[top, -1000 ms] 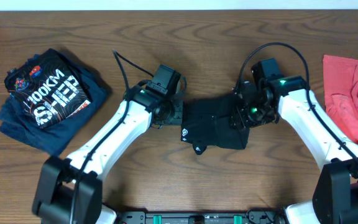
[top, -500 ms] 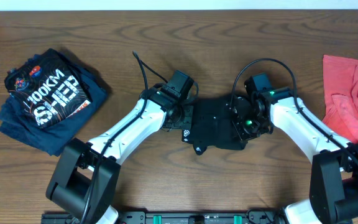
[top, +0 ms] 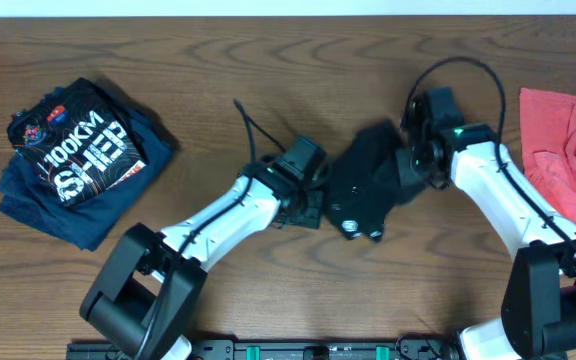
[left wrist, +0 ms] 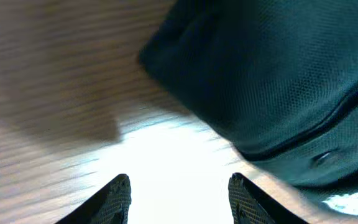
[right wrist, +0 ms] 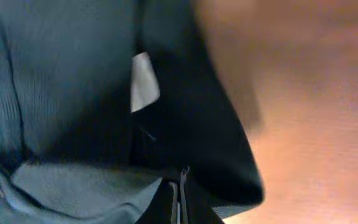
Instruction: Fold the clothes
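- Where the two arms meet near the middle of the table, what is the status of the right gripper (right wrist: 179, 196)?
- Its fingers are pressed together on a fold of the black tee (top: 368, 180). The right wrist view shows dark cloth bunched on both sides of the closed tips, with a white label (right wrist: 145, 90) above them.
- Location of the black tee?
- On the wooden table (top: 268, 60), near the centre, between the two grippers. It lies crumpled and slanted. Its upper right part is at the right gripper, and its lower edge, bearing small white logo marks (top: 348, 222), rests on the wood.
- Status of the left gripper (left wrist: 179, 196)?
- Fingers spread, nothing between them. The left wrist view shows bare wood under the gap, and the tee's edge lies just beyond the tips, up and to the right. Whether either finger touches the cloth cannot be told.
- Other garments?
- Navy "100KM" tee (top: 78, 160): bunched at the table's left side, print up, well apart from both arms. Red tee (top: 568, 150): at the right edge, partly out of frame, beside the right arm.
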You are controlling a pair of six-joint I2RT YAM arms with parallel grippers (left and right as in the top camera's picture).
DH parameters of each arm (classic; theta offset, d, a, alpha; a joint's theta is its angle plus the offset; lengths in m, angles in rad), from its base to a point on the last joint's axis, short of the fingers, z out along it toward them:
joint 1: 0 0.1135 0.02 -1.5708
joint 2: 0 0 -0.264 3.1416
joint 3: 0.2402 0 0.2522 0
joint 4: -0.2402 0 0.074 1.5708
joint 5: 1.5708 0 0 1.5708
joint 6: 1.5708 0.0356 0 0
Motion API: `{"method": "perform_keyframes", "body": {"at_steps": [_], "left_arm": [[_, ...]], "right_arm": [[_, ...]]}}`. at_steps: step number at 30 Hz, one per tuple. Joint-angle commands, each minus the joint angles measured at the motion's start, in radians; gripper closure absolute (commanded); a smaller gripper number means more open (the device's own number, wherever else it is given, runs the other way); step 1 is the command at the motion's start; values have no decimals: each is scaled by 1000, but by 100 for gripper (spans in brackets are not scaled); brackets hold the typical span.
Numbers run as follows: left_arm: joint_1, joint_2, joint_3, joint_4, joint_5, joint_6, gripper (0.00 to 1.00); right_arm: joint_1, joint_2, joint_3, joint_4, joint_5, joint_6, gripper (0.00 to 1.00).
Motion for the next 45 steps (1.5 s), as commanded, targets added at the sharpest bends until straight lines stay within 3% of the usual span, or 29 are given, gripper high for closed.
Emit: {"method": "perform_keyframes", "body": {"at_steps": [1, 8, 12, 14, 18, 26, 31, 33, 35, 39, 42, 45], "left_arm": [[-29, 6, -13, 13, -18, -9, 47], [17, -8, 38, 13, -97, 0, 43], [90, -8, 68, 63, -101, -2, 34], [121, -8, 68, 116, -66, -1, 33], [145, -7, 68, 224, 14, -1, 32], [123, 13, 68, 296, 53, 62, 31], [113, 55, 68, 315, 130, 87, 32], [105, 75, 68, 320, 146, 90, 33], [98, 96, 68, 323, 146, 90, 43], [79, 138, 68, 330, 150, 90, 65], [62, 163, 68, 332, 150, 90, 75], [46, 177, 68, 328, 150, 89, 91]], "right_arm": [[-4, 9, 14, 8, 77, 0, 98], [-7, 4, 22, 8, 222, 1, 75], [-5, -37, 68, -60, -34, -1, 71], [-2, -61, 72, -106, -262, -23, 56], [16, -58, 54, -220, -456, -20, 52], [59, -56, -74, -198, -459, 36, 51], [63, -56, -149, -128, -459, 78, 53], [63, -56, -171, -98, -462, 89, 59], [63, -56, -188, -64, -461, 92, 75], [63, -56, -201, -18, -416, 99, 96], [62, -56, -201, -6, -260, 125, 98], [58, -56, -200, 5, -96, 125, 98]]}}
